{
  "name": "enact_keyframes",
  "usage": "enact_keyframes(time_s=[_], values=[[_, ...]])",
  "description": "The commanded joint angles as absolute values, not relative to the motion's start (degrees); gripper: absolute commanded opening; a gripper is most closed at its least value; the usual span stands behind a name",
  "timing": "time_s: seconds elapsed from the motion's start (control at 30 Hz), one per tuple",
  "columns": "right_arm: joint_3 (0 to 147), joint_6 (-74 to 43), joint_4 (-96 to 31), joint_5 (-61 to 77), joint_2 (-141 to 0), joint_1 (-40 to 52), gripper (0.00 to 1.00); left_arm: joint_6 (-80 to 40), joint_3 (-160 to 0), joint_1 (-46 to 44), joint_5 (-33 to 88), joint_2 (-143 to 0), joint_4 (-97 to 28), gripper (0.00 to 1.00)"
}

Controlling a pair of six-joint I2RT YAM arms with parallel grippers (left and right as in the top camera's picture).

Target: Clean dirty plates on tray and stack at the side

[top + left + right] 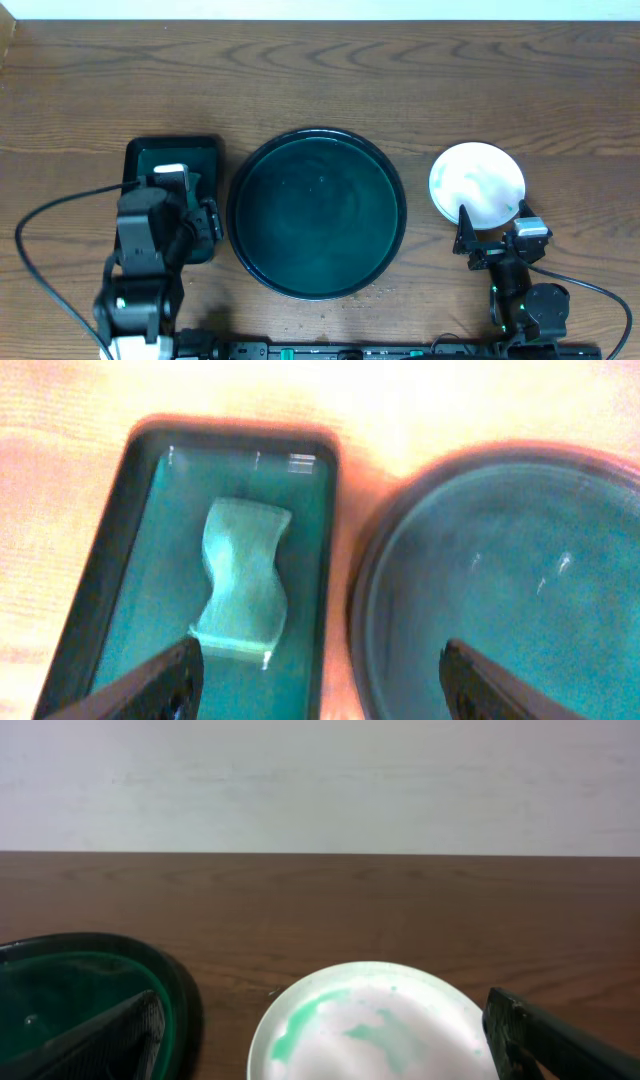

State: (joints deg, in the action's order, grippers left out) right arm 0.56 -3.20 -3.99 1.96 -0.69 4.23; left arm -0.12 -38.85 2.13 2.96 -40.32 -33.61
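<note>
The large round dark green tray [318, 212] sits mid-table with nothing on it; it also shows in the left wrist view [510, 560] and the right wrist view [110, 960]. A white plate with teal smears [477, 182] lies on the table to the tray's right, seen close in the right wrist view [370, 1025]. I cannot tell whether other plates lie under it. My right gripper [493, 222] [322, 1038] is open and empty at the plate's near edge. My left gripper [188, 205] [318, 680] is open and empty over the gap between the two trays.
A smaller rectangular dark green tray [140, 160] [150, 510] lies left of the round tray, and a pale teal sponge [243, 580] lies in it. Cables run along the table's front edge. A pale wall stands behind the table.
</note>
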Motion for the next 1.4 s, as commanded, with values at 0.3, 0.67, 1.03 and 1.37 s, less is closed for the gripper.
enact_keyframes(time_s=[0.3,0.67,1.03,1.37], values=[[0.3,-3.33,-4.08,2.42,-0.27,3.77,0.99,0.49,-16.69,2.07,5.32,-21.1,-7.2,0.76],[0.3,-3.33,-4.08,2.42,-0.27,3.77,0.99,6.79,-4.6,2.07,5.32,-12.47,6.57,0.76],[0.3,-3.33,-4.08,2.42,-0.27,3.77,0.99,9.93,-0.21,2.11,5.32,-4.82,2.9,0.76],[0.3,-3.33,-4.05,2.42,-0.27,3.77,0.99,9.82,-0.21,2.22,5.15,-2.15,-3.75,0.88]])
